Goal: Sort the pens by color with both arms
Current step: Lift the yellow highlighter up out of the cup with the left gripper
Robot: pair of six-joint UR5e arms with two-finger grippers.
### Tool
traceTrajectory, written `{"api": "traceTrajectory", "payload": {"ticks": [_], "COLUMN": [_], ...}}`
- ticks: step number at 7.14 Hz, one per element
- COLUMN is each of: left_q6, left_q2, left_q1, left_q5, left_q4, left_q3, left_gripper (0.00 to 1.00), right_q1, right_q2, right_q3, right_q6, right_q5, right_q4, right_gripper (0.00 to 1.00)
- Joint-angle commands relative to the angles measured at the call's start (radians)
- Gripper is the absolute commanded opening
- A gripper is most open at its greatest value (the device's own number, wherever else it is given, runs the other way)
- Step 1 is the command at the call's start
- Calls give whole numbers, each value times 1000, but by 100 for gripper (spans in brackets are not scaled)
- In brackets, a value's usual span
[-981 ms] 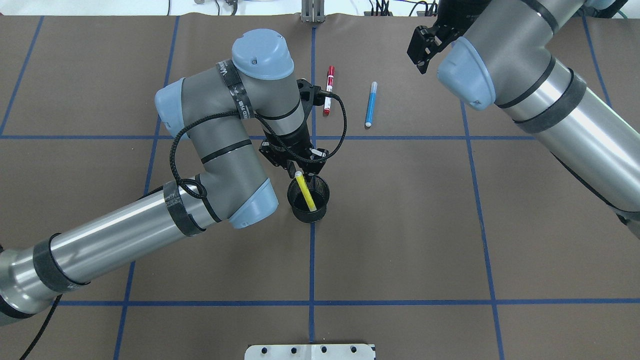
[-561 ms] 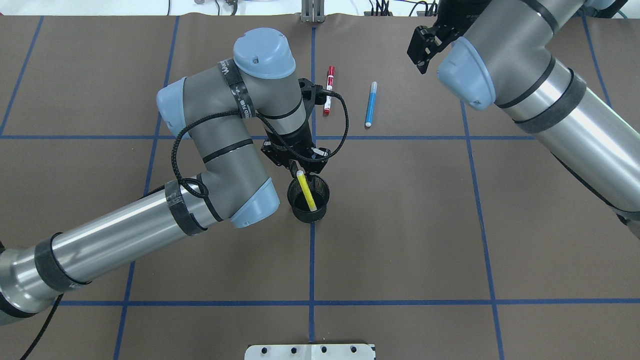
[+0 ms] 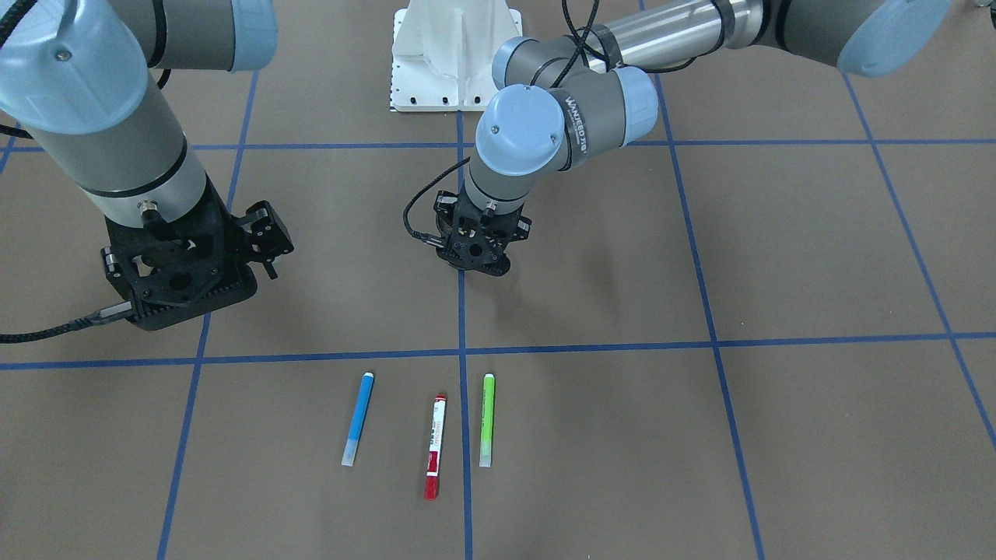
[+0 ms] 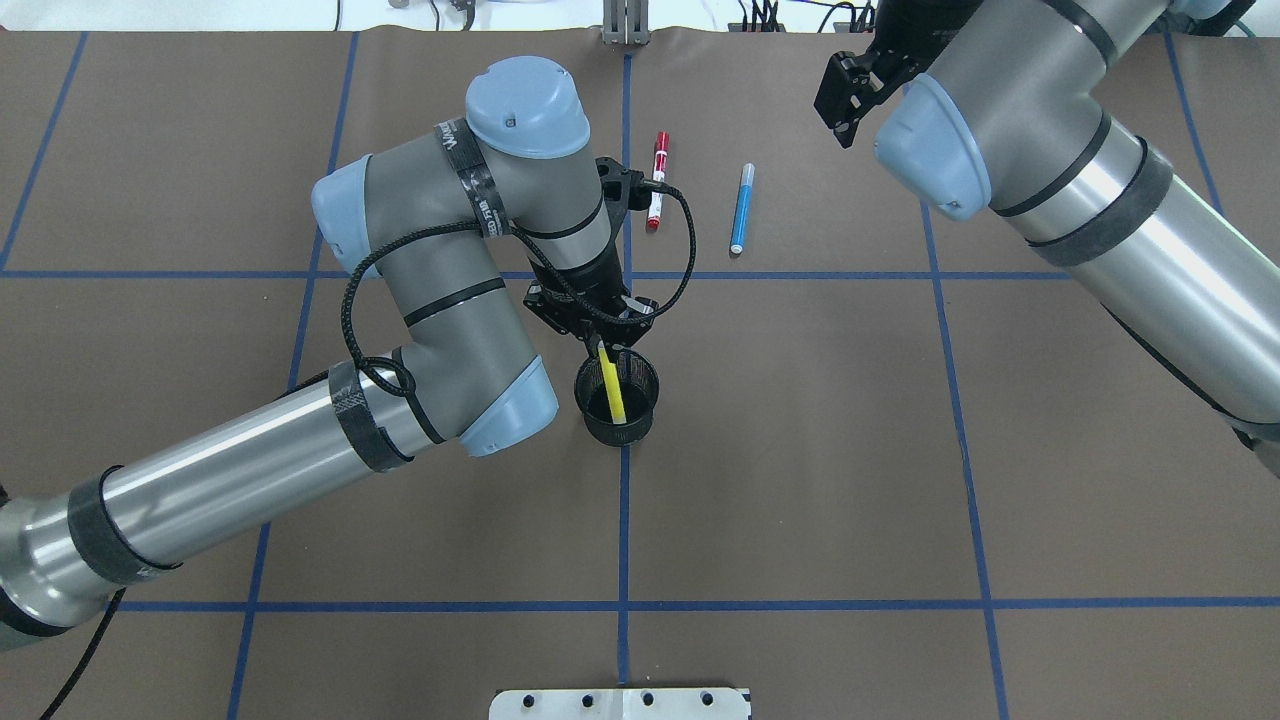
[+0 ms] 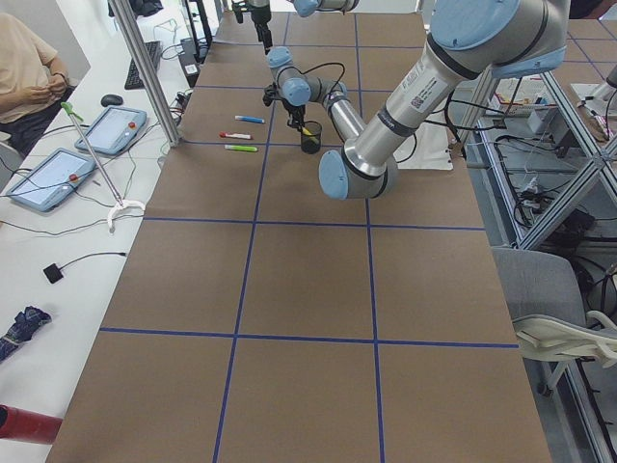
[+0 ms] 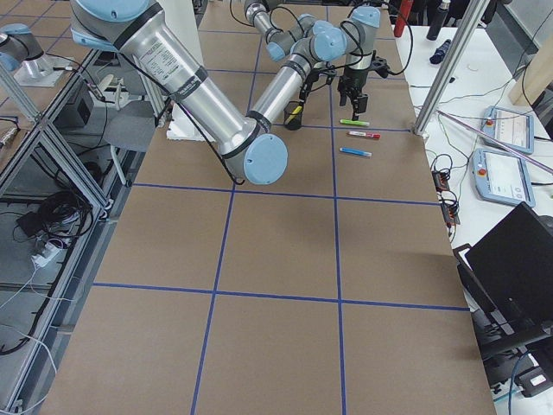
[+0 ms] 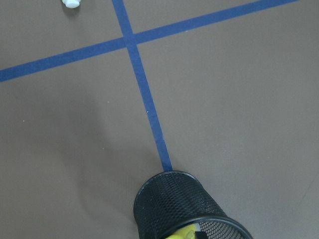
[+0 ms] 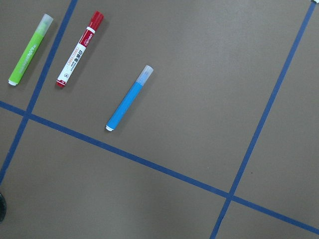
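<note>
From where I stand, the left gripper (image 4: 603, 335) hangs right over the cup (image 4: 618, 434), which sits about midway between the robot's edge of the table (image 4: 800, 480) and the far edge. The yellow pen (image 4: 613, 392) leans inside the cup with its top tucked under the gripper, and I cannot tell whether the jaws clasp it or stand parted. I take this to be the pick of that pen. To do it well, the jaws should close firmly on the pen before they lift. The lift should then go straight up, since a light mesh cup would likely tip if a finger caught its rim. The blue pen (image 3: 358, 418), red pen (image 3: 436, 447) and green pen (image 3: 487, 420) lie side by side, not touching, toward the far edge. The right gripper (image 4: 843, 100) hovers near that edge, to the robot's right of the blue pen. It is wide open and empty, and it does best to wait clear.
</note>
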Motion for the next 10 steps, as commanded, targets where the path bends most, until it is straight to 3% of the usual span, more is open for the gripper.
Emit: {"api": "traceTrajectory", "payload": {"ticks": [1,8,9,10], "left_q6": [-5,-130,-126,-120], "left_q2": [1,15,15,15], "left_q1": [0,-87,-134,-155], "left_q5": [1,-2,10,95], "left_q4": [6,21,17,12], "left_q3": [-14,-345,-379,-412], "left_gripper": [8,0,0,0], "right_q1": [0,2,2,2], "right_q2": [0,3,2,2], "right_q3": [0,3,3,2], "right_q6": [0,0,0,0], "right_q5": [0,0,0,0], "right_q4": [0,2,2,2], "right_gripper": [100,100,100,100]}}
